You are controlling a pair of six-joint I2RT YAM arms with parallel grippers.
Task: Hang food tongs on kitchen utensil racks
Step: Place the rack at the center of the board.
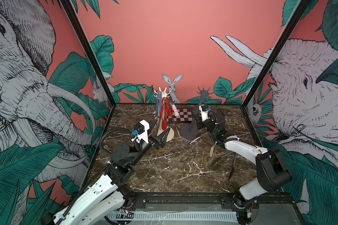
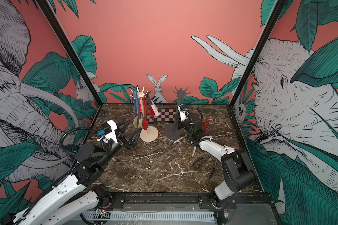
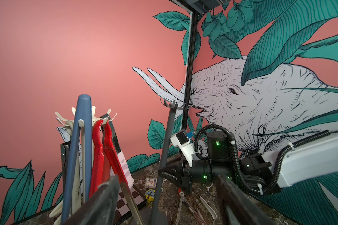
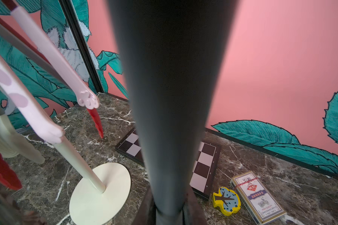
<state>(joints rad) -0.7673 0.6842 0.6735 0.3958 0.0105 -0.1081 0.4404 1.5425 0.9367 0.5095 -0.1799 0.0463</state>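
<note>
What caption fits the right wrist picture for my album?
The pole of the dark grey rack, held by the right gripper; cream rack, pink paw tongs and checkered board beyond.

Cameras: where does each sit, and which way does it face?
Top views: high, near edge, looking down on the table; left arm, right arm show.
Left wrist: low, facing the cream rack with tongs; own fingers, right arm show.
Right wrist: close against the dark rack; own body unclear.
Shared by wrist views: the checkered board.

White arms, black joints (ribbed black cables)
</note>
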